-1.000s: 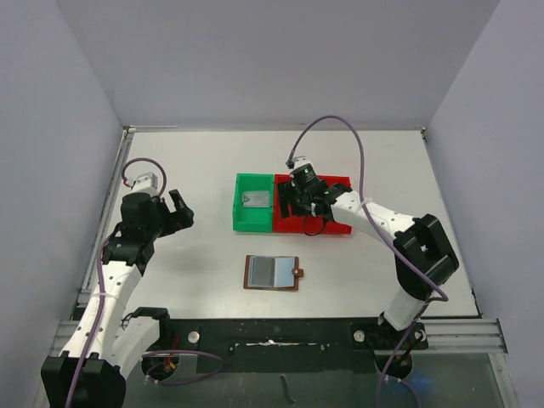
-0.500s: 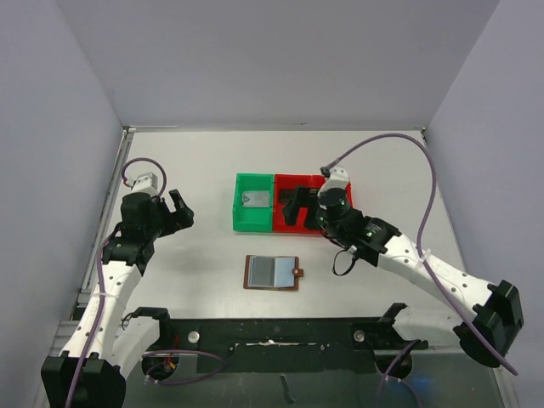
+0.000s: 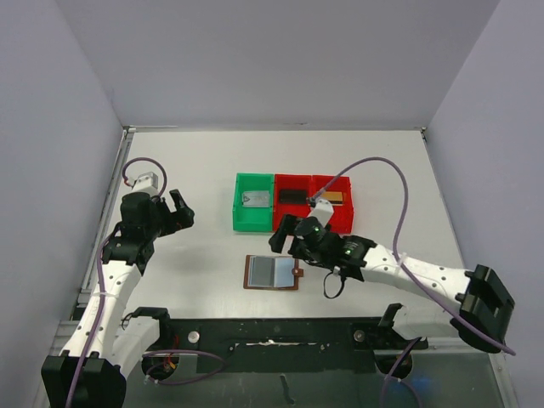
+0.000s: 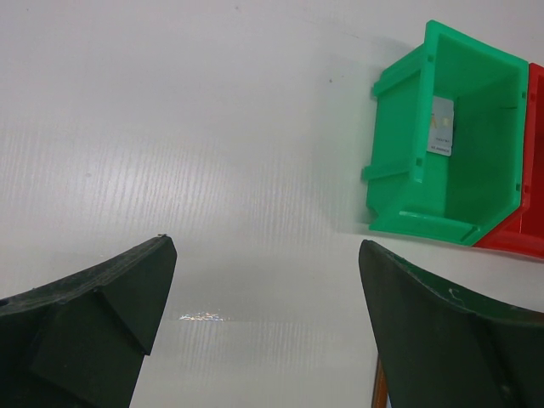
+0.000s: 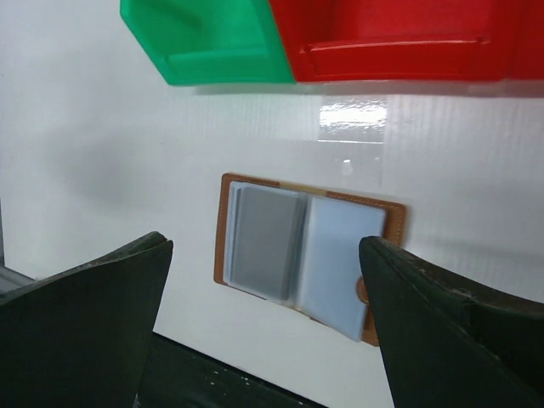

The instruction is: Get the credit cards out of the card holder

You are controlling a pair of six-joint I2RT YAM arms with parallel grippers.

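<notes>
The brown card holder (image 3: 272, 273) lies open on the table near the front edge. In the right wrist view (image 5: 308, 253) it shows a grey card (image 5: 266, 241) in its left sleeve and a pale, empty-looking right sleeve. My right gripper (image 3: 286, 236) is open and empty, hovering just above and to the right of the holder. A silver-grey card (image 3: 255, 199) lies in the green bin (image 3: 254, 223); it also shows in the left wrist view (image 4: 441, 127). A black card (image 3: 291, 195) and a gold card (image 3: 333, 197) lie in the red bins (image 3: 340, 223). My left gripper (image 3: 180, 209) is open and empty at the far left.
The green and red bins stand side by side behind the holder, mid-table. A black rail (image 3: 280, 327) runs along the table's front edge, just in front of the holder. Grey walls close in the left, right and back.
My right gripper has left the red bin and swung forward and left, rising a little to near the card holder. A black card now lies uncovered in the red bin. The left arm has not moved.
</notes>
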